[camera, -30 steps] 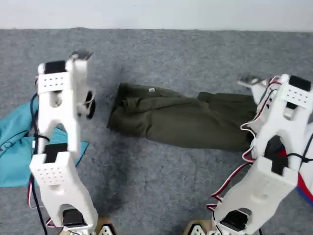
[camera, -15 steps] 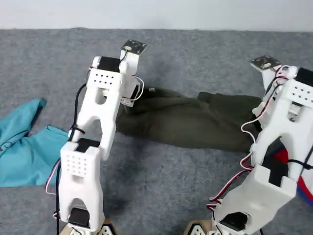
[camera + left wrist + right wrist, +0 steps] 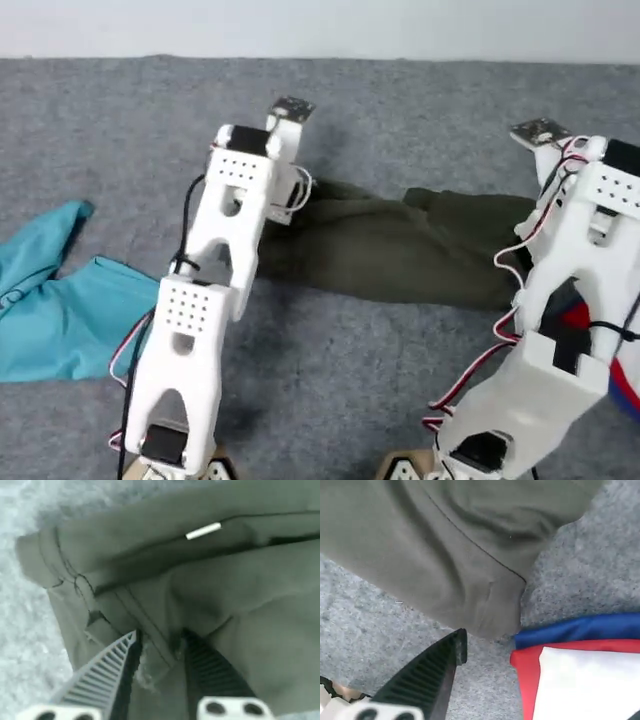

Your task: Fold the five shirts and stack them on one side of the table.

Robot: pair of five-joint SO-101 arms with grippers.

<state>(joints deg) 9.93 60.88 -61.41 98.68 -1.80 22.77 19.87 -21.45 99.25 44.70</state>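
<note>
An olive green shirt (image 3: 400, 250) lies crumpled across the middle of the grey table. My left gripper (image 3: 160, 642) stands open right over the shirt's left end, its fingertips (image 3: 131, 642) down at a seam fold of the olive cloth (image 3: 225, 580), near a small white label (image 3: 202, 531). My right gripper (image 3: 545, 675) is open wide above the olive shirt's right end (image 3: 420, 540), where the hem meets a red, blue and white shirt (image 3: 570, 650). A teal shirt (image 3: 50, 310) lies bunched at the far left.
The red, blue and white shirt (image 3: 625, 375) lies mostly under the right arm at the table's right edge. Bare grey felt (image 3: 330, 380) stretches in front of the olive shirt, between the two arm bases. A pale wall runs along the back.
The left arm swung right from above the teal shirt to the olive shirt's left end and came down onto it. The right arm shifted slightly and then held.
</note>
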